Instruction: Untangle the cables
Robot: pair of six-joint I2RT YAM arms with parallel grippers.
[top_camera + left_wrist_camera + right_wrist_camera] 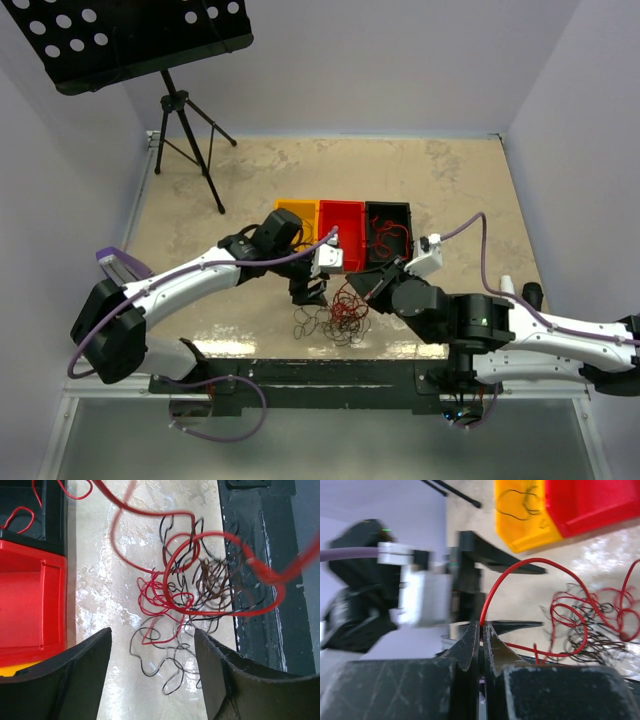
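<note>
Near the front edge of the mottled beige tabletop (450,190), between the two arms: one loose heap of thin curly cables (335,315), with red, black and dark brown strands looped through one another, lying on the surface just in front of a row of bins. Beside the heap on its left, the left gripper (152,636), its black fingers spread wide apart with nothing between them; its wrist view looks past them onto the heap. On the heap's right, the right gripper (481,630), jaws pressed together and clamped on a single red cable (520,567), which rises from the pinch, arcs over and runs down into the heap. Behind the heap, three open plastic bins set side by side: an orange-yellow bin (296,212) holding one dark strand, a red bin (342,230), and a black bin (388,228) holding red strands. At the far left corner, a black perforated music stand (140,40) on a tripod.
</note>
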